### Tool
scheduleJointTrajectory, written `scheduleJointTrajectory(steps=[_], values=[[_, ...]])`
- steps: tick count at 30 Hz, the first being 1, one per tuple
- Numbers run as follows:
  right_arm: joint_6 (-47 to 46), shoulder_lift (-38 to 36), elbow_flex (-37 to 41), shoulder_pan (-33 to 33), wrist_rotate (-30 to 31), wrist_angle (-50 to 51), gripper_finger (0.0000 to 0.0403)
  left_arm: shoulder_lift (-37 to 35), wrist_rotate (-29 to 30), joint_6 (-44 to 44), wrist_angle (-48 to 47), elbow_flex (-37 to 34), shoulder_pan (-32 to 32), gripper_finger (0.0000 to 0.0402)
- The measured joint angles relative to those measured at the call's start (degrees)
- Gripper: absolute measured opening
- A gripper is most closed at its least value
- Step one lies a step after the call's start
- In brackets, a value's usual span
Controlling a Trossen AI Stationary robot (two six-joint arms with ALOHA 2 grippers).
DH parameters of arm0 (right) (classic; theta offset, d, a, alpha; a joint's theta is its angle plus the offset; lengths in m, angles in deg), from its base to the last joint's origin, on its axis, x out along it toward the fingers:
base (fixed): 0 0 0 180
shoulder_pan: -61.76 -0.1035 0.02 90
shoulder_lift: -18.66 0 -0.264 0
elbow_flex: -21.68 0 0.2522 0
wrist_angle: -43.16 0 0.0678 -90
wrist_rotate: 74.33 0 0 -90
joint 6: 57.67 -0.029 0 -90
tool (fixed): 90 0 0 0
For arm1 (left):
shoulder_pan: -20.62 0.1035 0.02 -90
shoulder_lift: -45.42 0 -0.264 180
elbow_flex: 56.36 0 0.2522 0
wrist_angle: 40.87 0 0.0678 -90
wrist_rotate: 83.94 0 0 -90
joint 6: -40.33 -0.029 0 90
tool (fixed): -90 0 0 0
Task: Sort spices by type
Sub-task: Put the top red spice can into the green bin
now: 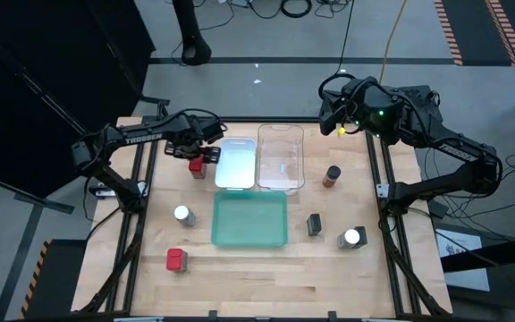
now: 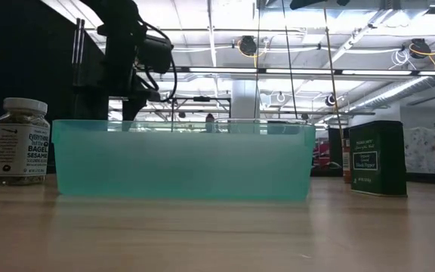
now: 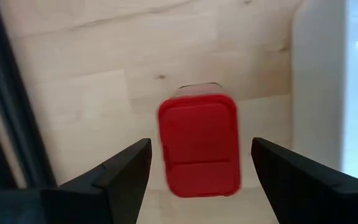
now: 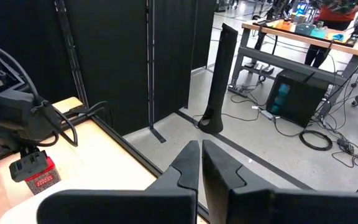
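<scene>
1. The left pincer [image 1: 202,159] hangs over a red tin [image 3: 199,144] at the far left of the counter [image 1: 266,268], just left of the white tray [image 1: 236,163]; its fingers [image 3: 120,171] stand apart on either side of the lid, not gripping.
2. My read: this is the pick-up step; next comes a straight drop and a squeeze on the tin's flat sides.
3. The right pincer [image 4: 201,163] is clenched on nothing, parked off the far right edge.
4. Remaining spices are scattered: a second red tin [image 1: 177,259] near left, a white-lidded jar [image 1: 183,215] beyond it, a brown jar [image 1: 332,176], a dark tin [image 1: 314,224] and another white-lidded jar [image 1: 351,238] to the right.
5. Tins are boxy, hard-lidded; the green tray [image 1: 249,220] is frosted plastic, the clear tray [image 1: 281,157] glossy.
</scene>
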Motion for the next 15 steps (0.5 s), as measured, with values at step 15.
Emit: scheduleJointTrajectory(steps=[15], values=[[-0.04,0.02,0.0,0.02,-1.53,0.05,0.0,-0.02,1.13,0.46,0.04,0.02,0.02,0.0283]])
